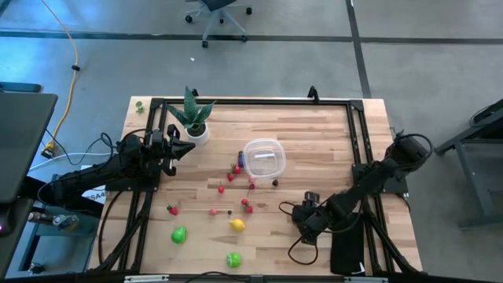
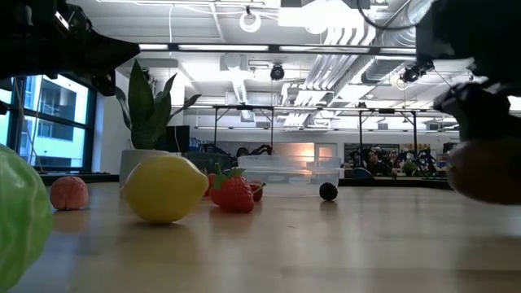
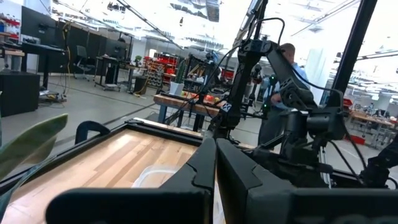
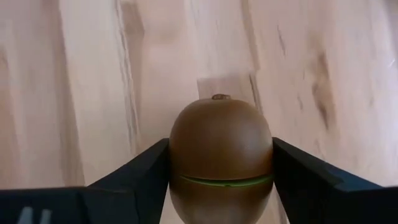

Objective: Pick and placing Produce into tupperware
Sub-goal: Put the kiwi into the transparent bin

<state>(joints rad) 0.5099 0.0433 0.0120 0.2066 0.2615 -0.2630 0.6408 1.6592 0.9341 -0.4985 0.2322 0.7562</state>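
Kiwi [image 4: 221, 155]: brown, egg-shaped, seated between the right gripper [image 4: 221, 180] jaws, both jaw faces touching its sides; jaws wide, grip apparently made, lift not confirmed. Located low over the worktop [image 1: 330, 149] somewhat right of the middle, towards the front.

Tupperware [image 1: 262, 157]: clear, roundish, around mid-worktop, slightly towards the rear. Appears empty; contents hard to judge through the clear wall.

Remaining produce, all loose on the worktop: small red pieces and one dark berry [image 1: 275, 182] just in front of the tupperware; strawberry [image 1: 172, 209] towards the left; lemon [image 1: 237, 225] and two green fruits [image 1: 179, 234] near the front edge.

Left gripper [image 1: 187, 147]: parked near the rear left corner, just beside the potted plant [image 1: 193, 119]; jaws fully closed, holding nothing.

Assessment: task at an early stage. No item confirmed placed. Kiwi transfer to the tupperware outstanding, then every loose piece listed above.
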